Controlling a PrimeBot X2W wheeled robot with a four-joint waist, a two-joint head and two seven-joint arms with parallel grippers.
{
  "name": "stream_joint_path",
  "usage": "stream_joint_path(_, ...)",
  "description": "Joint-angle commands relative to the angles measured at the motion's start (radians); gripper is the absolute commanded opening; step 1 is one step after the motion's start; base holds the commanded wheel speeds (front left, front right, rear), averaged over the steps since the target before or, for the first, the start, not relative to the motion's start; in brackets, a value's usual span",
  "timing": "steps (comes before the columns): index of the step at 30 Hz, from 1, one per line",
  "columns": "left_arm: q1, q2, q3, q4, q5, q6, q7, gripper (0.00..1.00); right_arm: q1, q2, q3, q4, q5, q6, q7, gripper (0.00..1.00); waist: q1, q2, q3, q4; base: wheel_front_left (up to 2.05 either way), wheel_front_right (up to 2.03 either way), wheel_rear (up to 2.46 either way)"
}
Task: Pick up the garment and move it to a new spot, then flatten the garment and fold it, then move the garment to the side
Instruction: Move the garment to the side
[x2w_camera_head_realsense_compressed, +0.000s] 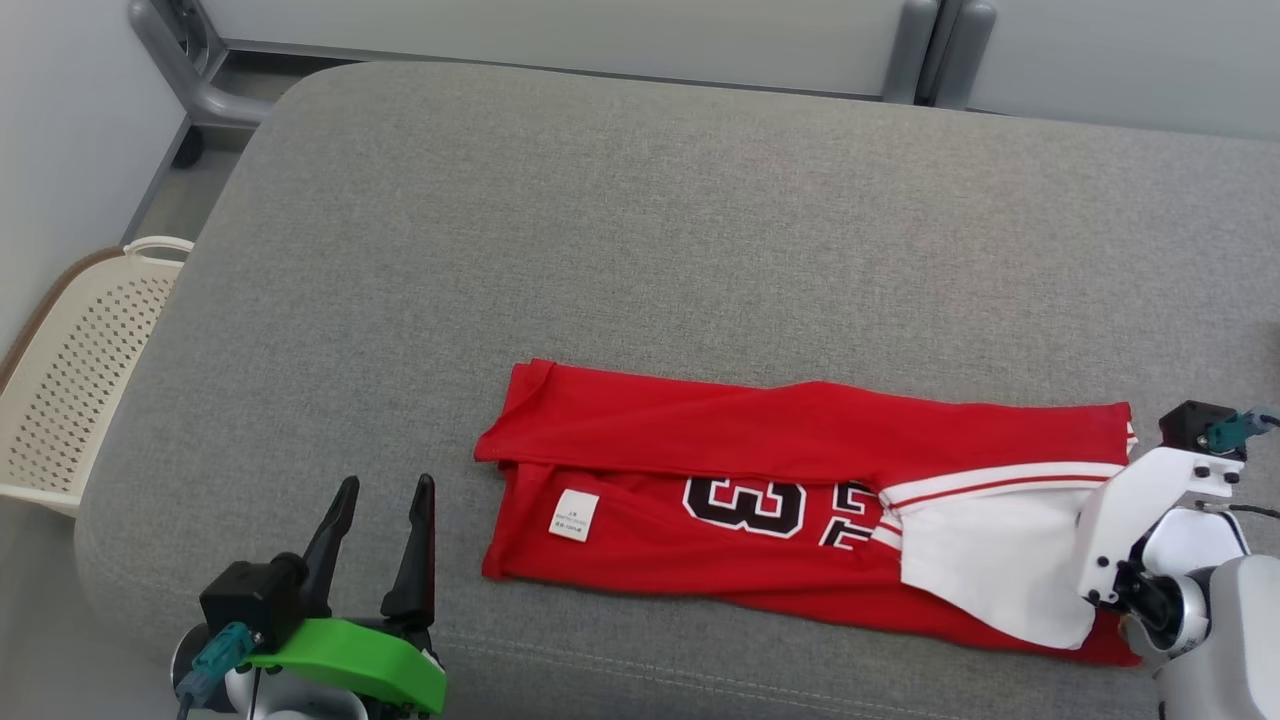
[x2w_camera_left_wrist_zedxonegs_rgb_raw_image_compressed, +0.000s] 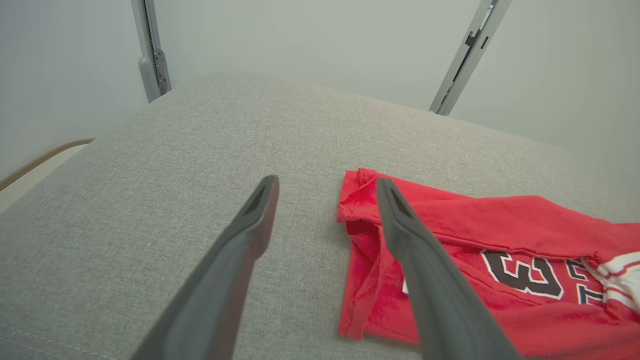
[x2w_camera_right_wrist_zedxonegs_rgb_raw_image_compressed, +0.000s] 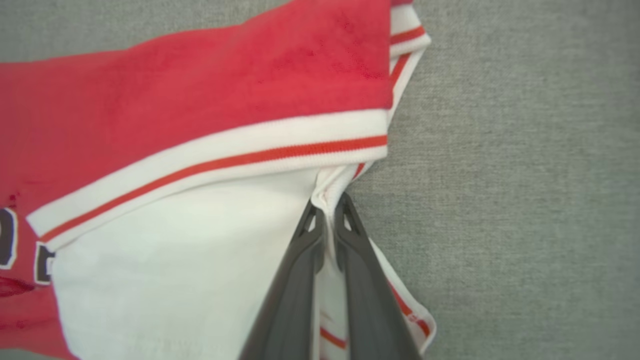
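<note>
Gripping the right end of the garment (x2w_camera_head_realsense_compressed: 760, 480), the right gripper (x2w_camera_right_wrist_zedxonegs_rgb_raw_image_compressed: 327, 210) has its two fingers pressed together on a pinch of white cloth just under the striped trim (x2w_camera_right_wrist_zedxonegs_rgb_raw_image_compressed: 215, 165). The garment, a red jersey, lies on the grey cushion (x2w_camera_head_realsense_compressed: 640, 250), toward the near edge and right of centre. It is doubled lengthwise into a long band, with a white panel (x2w_camera_head_realsense_compressed: 980, 560) turned up at its right end. The left gripper (x2w_camera_head_realsense_compressed: 388, 482) hangs with its fingers apart and nothing between them, just beside the garment's left end and not touching it.

The step in hand appears to be the folding. The long fold looks made, and the right end is held ready to be carried across.

The next move probably calls for lifting that end only slightly and drawing it leftward over the band, so that the lower layers do not drag. The free left gripper may be needed to pin or take the left end.

In the head view the right arm's pale wrist covers its own fingers and the garment's near right corner. How many layers are pinched cannot be told. The printed figures are partly tucked under the white panel, and only a 3 (x2w_camera_head_realsense_compressed: 745, 505) reads clearly. The print on the small white label (x2w_camera_head_realsense_compressed: 573, 515) is too fine to read. A pale basket (x2w_camera_head_realsense_compressed: 90, 350) beside the cushion is cut off at the left edge.
</note>
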Motion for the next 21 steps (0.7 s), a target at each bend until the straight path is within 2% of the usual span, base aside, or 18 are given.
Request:
stream_joint_path(1, -0.008, 0.003, 0.002, 0.0, -0.006, 0.004, -0.003, 1.0, 0.009, -0.015, -0.014, -0.018, -0.018, 0.0, 0.013, 0.0, -0.0001, 0.0, -0.002, -0.002, 0.0, 0.0, 0.0)
stream_joint_path(15, 0.019, 0.01, -0.009, 0.003, -0.01, 0.002, -0.002, 1.0, 0.074, -0.147, -0.134, -0.219, -0.069, -0.001, 0.153, 0.0, -0.0001, 0.0, -0.029, -0.028, 0.0, 0.0, 0.0)
stream_joint_path(21, 0.028, 0.011, -0.018, -0.001, -0.012, 0.006, 0.002, 1.0, 0.086, -0.179, -0.169, -0.275, -0.099, -0.001, 0.184, 0.0, -0.0001, 0.0, -0.051, -0.036, 0.0, 0.0, 0.0)
